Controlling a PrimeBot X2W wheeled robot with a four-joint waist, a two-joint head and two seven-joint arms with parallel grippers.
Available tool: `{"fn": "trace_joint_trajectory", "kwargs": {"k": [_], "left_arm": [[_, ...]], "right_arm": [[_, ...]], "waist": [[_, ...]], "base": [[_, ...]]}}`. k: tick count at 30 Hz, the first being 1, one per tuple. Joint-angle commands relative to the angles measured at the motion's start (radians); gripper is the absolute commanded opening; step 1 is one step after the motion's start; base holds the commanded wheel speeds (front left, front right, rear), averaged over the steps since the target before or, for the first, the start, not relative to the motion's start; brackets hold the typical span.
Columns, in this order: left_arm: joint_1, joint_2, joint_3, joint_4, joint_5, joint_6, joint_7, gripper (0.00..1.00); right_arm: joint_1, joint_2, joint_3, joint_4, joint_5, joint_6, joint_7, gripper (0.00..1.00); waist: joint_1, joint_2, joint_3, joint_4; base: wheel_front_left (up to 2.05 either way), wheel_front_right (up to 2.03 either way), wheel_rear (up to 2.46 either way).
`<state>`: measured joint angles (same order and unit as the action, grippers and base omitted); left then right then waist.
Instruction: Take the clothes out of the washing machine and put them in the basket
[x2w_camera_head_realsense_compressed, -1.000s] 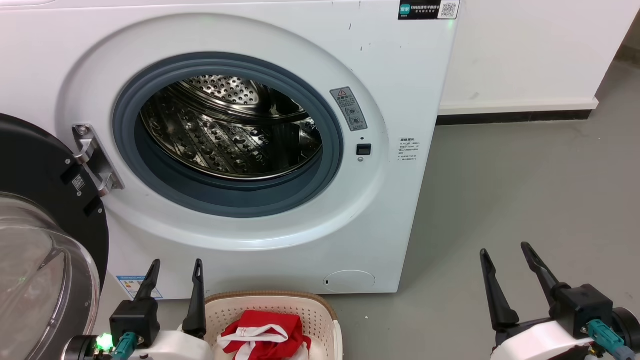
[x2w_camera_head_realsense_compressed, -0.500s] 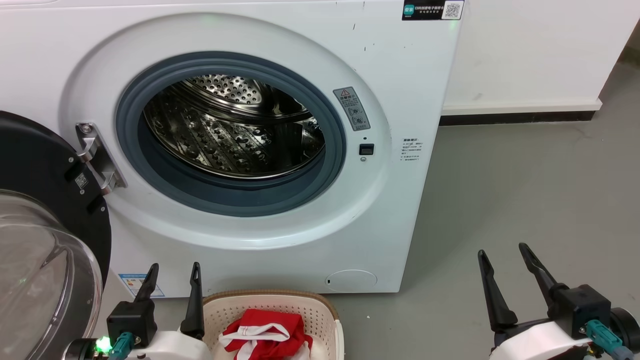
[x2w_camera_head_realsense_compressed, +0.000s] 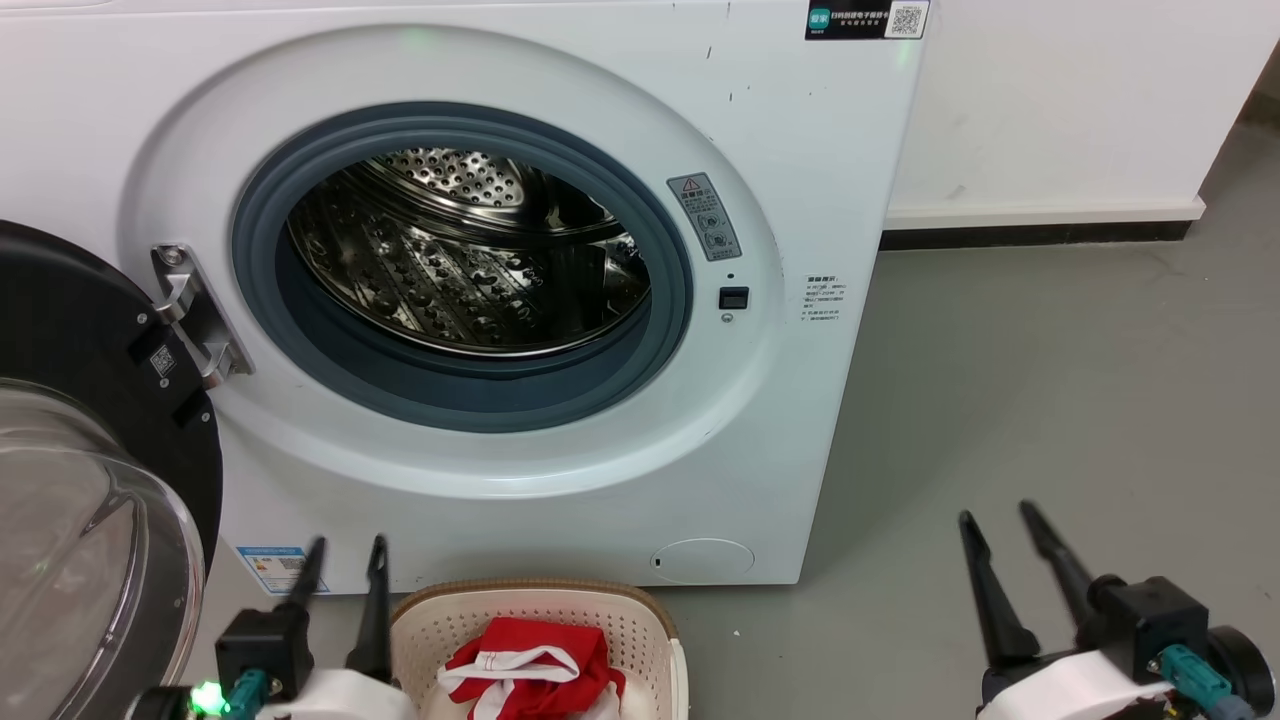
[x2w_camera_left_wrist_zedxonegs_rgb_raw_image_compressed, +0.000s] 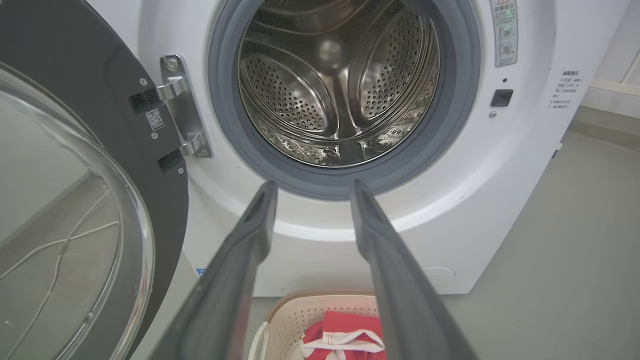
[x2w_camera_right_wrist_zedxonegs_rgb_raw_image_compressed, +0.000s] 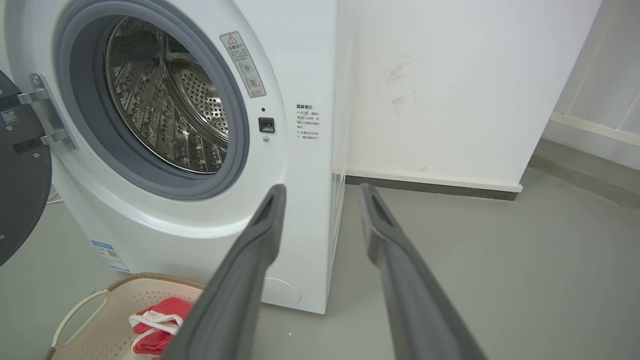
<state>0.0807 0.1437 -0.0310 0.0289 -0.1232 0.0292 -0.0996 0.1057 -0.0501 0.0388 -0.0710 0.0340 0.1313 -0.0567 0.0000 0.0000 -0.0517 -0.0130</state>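
The white washing machine (x2w_camera_head_realsense_compressed: 820, 180) stands with its glass door (x2w_camera_head_realsense_compressed: 90, 540) swung open at the left and a bare steel drum (x2w_camera_head_realsense_compressed: 460, 260). In front of it the cream basket (x2w_camera_head_realsense_compressed: 640, 630) holds the red and white clothes (x2w_camera_head_realsense_compressed: 530, 665). My left gripper (x2w_camera_head_realsense_compressed: 347, 555) hovers open just left of the basket, holding nothing. Over the grey floor at the lower right my right gripper (x2w_camera_head_realsense_compressed: 995, 515) is open and empty. The left wrist view has the basket (x2w_camera_left_wrist_zedxonegs_rgb_raw_image_compressed: 300, 315) and clothes (x2w_camera_left_wrist_zedxonegs_rgb_raw_image_compressed: 345, 332) below my left gripper (x2w_camera_left_wrist_zedxonegs_rgb_raw_image_compressed: 312, 185). The right wrist view shows the clothes (x2w_camera_right_wrist_zedxonegs_rgb_raw_image_compressed: 160, 325) in the basket (x2w_camera_right_wrist_zedxonegs_rgb_raw_image_compressed: 100, 320), left of my right gripper (x2w_camera_right_wrist_zedxonegs_rgb_raw_image_compressed: 322, 187).
The open door (x2w_camera_left_wrist_zedxonegs_rgb_raw_image_compressed: 75, 210) juts out at the left, close to my left arm. A white wall with a dark skirting strip (x2w_camera_head_realsense_compressed: 1030, 235) runs to the right of the machine. Grey floor (x2w_camera_head_realsense_compressed: 1050, 400) spreads out on the right.
Both grippers have dropped a little lower in the head view and their fingers stand slightly closer together. The camera shifted slightly at first. The clothes lie unmoved in the basket.
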Motion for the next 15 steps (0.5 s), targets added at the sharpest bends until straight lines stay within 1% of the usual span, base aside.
{"fn": "trace_joint_trajectory", "kwargs": {"k": [1,2,8,9,10,15], "left_arm": [[0.007,-0.004,0.0,0.014,-0.001,-0.002,0.002,0.0],[0.01,-0.006,0.001,0.025,-0.007,-0.003,0.004,0.0],[-0.014,-0.013,0.021,0.048,-0.129,-0.016,0.028,0.0],[-0.014,-0.013,0.021,0.048,-0.129,-0.016,0.028,0.0],[-0.018,-0.016,0.023,0.052,-0.169,-0.02,0.033,0.0],[-0.029,-0.021,0.029,0.06,-0.264,-0.03,0.043,0.0]], "right_arm": [[0.005,0.0,0.001,0.012,0.001,0.0,0.001,0.0],[0.009,0.0,0.003,0.02,0.007,0.0,0.001,0.0],[-0.005,-0.008,0.001,0.037,0.15,0.0,0.005,0.0],[-0.005,-0.008,0.001,0.037,0.15,0.0,0.005,0.0],[-0.013,-0.012,0.0,0.047,0.195,0.0,0.007,0.0],[-0.031,-0.018,-0.002,0.068,0.302,0.0,0.012,0.0]], "waist": [[0.0,0.0,0.0,0.0],[0.0,0.0,0.0,0.0],[0.0,0.0,0.003,0.001],[0.0,0.0,0.003,0.001],[0.0,0.0,0.004,0.001],[0.0,0.0,0.006,0.001]], "base": [[0.0,0.0,0.0],[0.0,0.0,0.0],[0.0,0.0,0.0],[0.0,0.0,0.0],[0.0,0.0,0.0],[0.0,0.0,0.0]]}}
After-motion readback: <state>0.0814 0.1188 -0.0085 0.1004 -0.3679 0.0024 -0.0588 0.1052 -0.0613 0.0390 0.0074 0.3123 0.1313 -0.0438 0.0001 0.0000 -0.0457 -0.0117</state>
